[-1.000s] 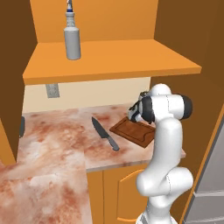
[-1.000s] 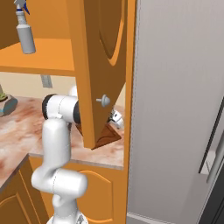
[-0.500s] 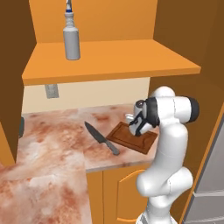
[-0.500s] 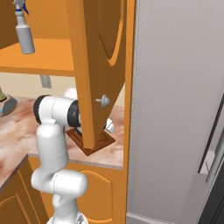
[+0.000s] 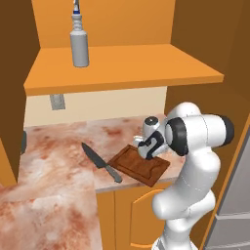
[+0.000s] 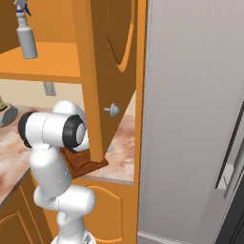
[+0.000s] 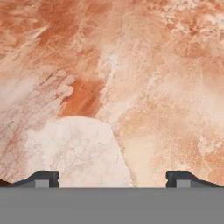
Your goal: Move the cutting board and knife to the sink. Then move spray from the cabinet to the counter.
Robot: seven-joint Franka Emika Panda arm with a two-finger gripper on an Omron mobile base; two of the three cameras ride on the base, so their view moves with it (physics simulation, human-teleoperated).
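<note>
While my gripper (image 7: 112, 177) stands spread, I see the dark reddish-brown cutting board (image 5: 139, 166) lying flat on the counter.

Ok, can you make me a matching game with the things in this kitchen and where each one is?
Things:
1. spray
2. knife
3. cutting board
4. tool

Places:
A. lying flat on the counter, just left of the board
B. hanging over the board's far right end, open
C. standing up on the cabinet shelf
D. lying at the counter's front edge, next to the white arm

Pairs: 1-C, 2-A, 3-D, 4-B
</note>
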